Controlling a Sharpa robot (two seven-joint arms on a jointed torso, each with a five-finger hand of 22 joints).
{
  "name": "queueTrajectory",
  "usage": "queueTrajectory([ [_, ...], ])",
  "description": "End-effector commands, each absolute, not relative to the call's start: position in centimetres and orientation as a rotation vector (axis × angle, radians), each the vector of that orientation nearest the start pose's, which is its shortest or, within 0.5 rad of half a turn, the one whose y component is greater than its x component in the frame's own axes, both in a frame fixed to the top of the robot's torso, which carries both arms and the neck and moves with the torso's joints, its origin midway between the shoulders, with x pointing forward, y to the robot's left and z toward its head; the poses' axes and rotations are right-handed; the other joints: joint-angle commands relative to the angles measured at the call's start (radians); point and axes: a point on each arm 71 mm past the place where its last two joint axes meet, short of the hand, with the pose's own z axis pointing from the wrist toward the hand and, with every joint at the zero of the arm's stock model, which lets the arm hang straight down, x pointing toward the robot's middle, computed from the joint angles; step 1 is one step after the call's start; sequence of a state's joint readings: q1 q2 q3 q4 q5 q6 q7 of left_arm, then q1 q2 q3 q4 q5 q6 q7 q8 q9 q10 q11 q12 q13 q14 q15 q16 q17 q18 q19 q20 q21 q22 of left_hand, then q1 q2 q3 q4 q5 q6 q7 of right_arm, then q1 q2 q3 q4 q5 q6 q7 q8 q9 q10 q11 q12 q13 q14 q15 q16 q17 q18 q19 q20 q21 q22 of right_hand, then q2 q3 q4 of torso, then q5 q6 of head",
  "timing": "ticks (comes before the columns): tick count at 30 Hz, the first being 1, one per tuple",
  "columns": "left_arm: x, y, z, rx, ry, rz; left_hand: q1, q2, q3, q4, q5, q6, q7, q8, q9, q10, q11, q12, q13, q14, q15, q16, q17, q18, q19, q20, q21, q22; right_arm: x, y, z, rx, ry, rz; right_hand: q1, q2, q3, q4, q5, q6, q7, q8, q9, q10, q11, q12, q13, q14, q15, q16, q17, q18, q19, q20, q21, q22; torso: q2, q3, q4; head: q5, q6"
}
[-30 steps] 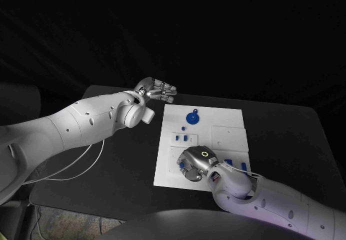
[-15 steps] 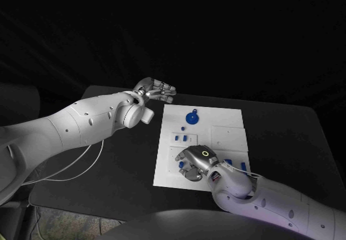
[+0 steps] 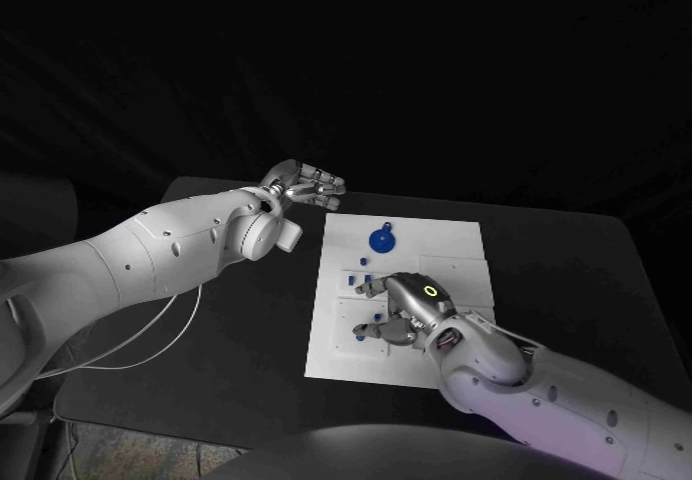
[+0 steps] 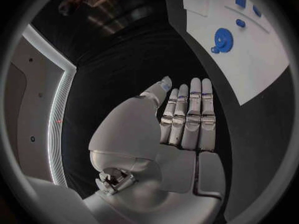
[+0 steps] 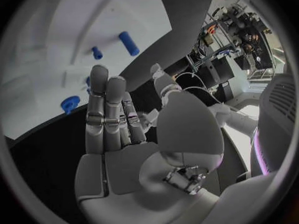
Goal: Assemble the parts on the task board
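While the left robot hand (image 3: 306,183) hangs above the black tabletop (image 3: 231,330) just past the far-left corner of the task board (image 3: 454,240), its fingers stay straight, close together and grasp nothing. A blue gear (image 3: 381,239) lies on the board's far part. Nearer, the right robot hand (image 3: 405,307) hovers over the board's middle, fingers loosely bent, grasping nothing; small blue pegs (image 5: 129,43) lie nearby.
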State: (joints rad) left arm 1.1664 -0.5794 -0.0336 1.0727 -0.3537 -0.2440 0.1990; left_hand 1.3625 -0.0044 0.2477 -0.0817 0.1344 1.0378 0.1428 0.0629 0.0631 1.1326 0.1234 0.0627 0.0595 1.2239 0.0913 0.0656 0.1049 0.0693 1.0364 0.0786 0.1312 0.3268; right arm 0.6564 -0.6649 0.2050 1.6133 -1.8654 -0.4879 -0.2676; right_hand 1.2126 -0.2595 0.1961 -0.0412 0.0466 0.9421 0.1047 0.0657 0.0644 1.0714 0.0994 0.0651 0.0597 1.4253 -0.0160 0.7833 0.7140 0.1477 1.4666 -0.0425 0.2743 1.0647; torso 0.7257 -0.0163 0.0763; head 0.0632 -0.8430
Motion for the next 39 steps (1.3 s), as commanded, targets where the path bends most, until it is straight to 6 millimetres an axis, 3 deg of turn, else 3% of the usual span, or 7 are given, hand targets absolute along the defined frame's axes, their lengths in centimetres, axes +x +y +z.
queueTrajectory([
  [1,55.5,20.2,-22.9,-0.888,1.647,-1.209,-0.006,0.001,-0.004,0.002,-0.004,0.002,-0.001,0.001,0.001,-0.004,0.0,-0.004,-0.001,-0.005,0.003,-0.004,0.0,-0.006,-0.007,-0.002,0.007,0.001,38.3,-11.3,-29.4,0.038,1.751,0.851,0.052,0.001,-0.067,0.12,0.003,-0.015,0.014,-0.003,0.001,0.0,-0.003,0.01,0.001,0.0,0.004,0.002,-0.001,0.018,0.036,0.009,-0.005,-0.006,-0.001,-0.002,0.001,-0.007,0.007],
  [4,55.5,20.6,-22.9,-0.89,1.645,-1.204,-0.006,0.001,-0.005,0.003,-0.004,0.003,-0.002,0.0,0.0,-0.002,-0.001,-0.004,-0.001,-0.004,0.003,-0.004,0.0,-0.007,-0.007,-0.003,0.007,0.001,39.6,-13.1,-27.8,0.15,1.802,0.889,0.084,0.053,-0.171,0.183,0.042,0.044,0.039,-0.001,0.008,0.07,-0.01,0.032,-0.001,0.004,-0.002,0.009,-0.001,0.017,0.04,0.006,0.004,-0.006,-0.002,-0.0018,-0.0018,-0.02,0.013],
  [10,55.4,21.2,-23.0,-0.888,1.635,-1.209,-0.01,-0.002,-0.008,0.006,-0.004,0.004,-0.002,0.0,0.0,0.001,-0.002,-0.004,-0.001,-0.002,0.002,-0.003,0.001,-0.007,-0.005,-0.003,0.007,0.001,41.8,-17.1,-26.1,0.283,1.9,0.871,0.014,0.176,-0.178,0.109,0.187,0.229,-0.038,0.033,0.098,0.335,-0.103,0.134,0.08,0.021,-0.062,0.016,0.008,-0.04,0.041,-0.05,0.058,0.003,-0.011,-0.0044,-0.008,-0.044,0.027],
  [11,55.3,21.4,-23.1,-0.89,1.631,-1.211,-0.012,-0.002,-0.009,0.008,-0.004,0.004,-0.003,0.0,0.0,0.003,-0.003,-0.004,-0.001,0.0,0.001,-0.003,0.001,-0.007,-0.004,-0.003,0.007,0.0,42.3,-18.1,-26.1,0.294,1.932,0.845,-0.029,0.207,-0.234,0.055,0.196,0.22,-0.043,0.014,0.238,0.272,-0.112,0.231,0.258,0.025,-0.076,0.001,0.014,-0.077,0.04,-0.075,0.061,-0.012,-0.013,-0.0047,-0.0098,-0.046,0.026],
  [19,54.7,22.0,-23.4,-0.888,1.607,-1.247,-0.019,-0.008,-0.014,0.013,-0.004,0.001,-0.004,0.0,0.0,0.026,-0.011,-0.004,-0.001,0.004,-0.001,-0.003,0.003,-0.009,0.001,-0.004,0.004,-0.006,43.3,-23.2,-27.2,0.296,2.139,0.625,-0.065,0.304,-0.421,0.05,0.329,0.239,-0.079,-0.001,0.539,0.182,-0.15,0.669,0.835,0.011,-0.089,0.097,0.13,-0.085,0.041,-0.085,0.167,0.032,-0.024,0.0009,-0.0109,-0.059,0.025],
  [29,53.8,22.1,-23.5,-0.869,1.604,-1.309,-0.037,-0.015,-0.061,0.045,0.024,0.004,-0.009,0.001,0.001,0.072,-0.025,-0.005,-0.001,0.034,-0.012,-0.003,0.016,-0.018,0.027,-0.014,0.0,-0.025,42.6,-26.1,-28.4,0.316,2.321,0.322,-0.097,0.341,-0.457,0.08,0.29,0.23,-0.078,-0.002,0.54,0.246,-0.147,0.807,1.087,0.02,-0.087,0.199,0.296,-0.083,0.042,-0.083,0.251,0.092,-0.027,0.0014,-0.0151,-0.072,0.02],
  [39,53.6,22.0,-23.5,-0.866,1.594,-1.331,-0.027,0.016,-0.253,0.086,-0.036,-0.005,-0.006,0.001,0.001,0.062,-0.019,-0.002,0.001,0.029,-0.006,-0.001,0.024,-0.018,0.049,-0.006,-0.026,-0.082,41.3,-26.6,-30.0,0.336,2.4,0.183,-0.134,0.344,-0.46,0.097,0.277,0.222,-0.072,-0.003,0.487,0.256,-0.143,0.799,1.144,0.026,-0.085,0.213,0.346,-0.081,0.044,-0.081,0.288,0.134,-0.026,-0.0015,-0.0122,-0.08,0.016],
])
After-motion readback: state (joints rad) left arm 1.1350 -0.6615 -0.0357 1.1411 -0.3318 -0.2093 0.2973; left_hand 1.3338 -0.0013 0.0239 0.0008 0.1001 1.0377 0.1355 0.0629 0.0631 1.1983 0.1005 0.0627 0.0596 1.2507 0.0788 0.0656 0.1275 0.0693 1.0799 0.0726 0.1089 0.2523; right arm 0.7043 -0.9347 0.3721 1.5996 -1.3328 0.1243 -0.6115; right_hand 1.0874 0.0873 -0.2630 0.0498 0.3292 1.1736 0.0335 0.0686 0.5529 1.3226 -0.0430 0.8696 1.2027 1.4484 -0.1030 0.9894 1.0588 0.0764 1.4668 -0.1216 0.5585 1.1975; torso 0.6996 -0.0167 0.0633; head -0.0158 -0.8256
